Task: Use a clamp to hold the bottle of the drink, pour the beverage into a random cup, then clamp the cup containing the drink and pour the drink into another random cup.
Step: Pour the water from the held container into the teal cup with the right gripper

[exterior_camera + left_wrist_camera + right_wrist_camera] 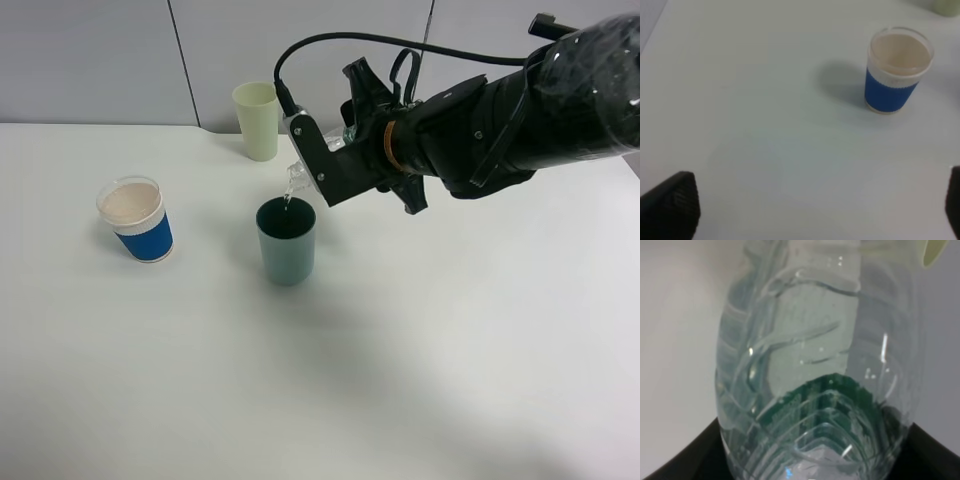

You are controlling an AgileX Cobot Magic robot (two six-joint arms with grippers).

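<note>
We are pouring: the right pincer [306, 163] pinches the tilted bottle [815, 355] just above the teal cup [286, 252], the left pincer [812, 210] hangs spread, and next we should right the bottle.

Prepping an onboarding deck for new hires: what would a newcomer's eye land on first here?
The right pincer, reaching in from the right, grips the tilted bottle, and a thin stream falls into the teal-green tumbler mid-table. To its left stands the blue-sleeved paper cup; the pale yellow-green tumbler sits farther back.
</note>
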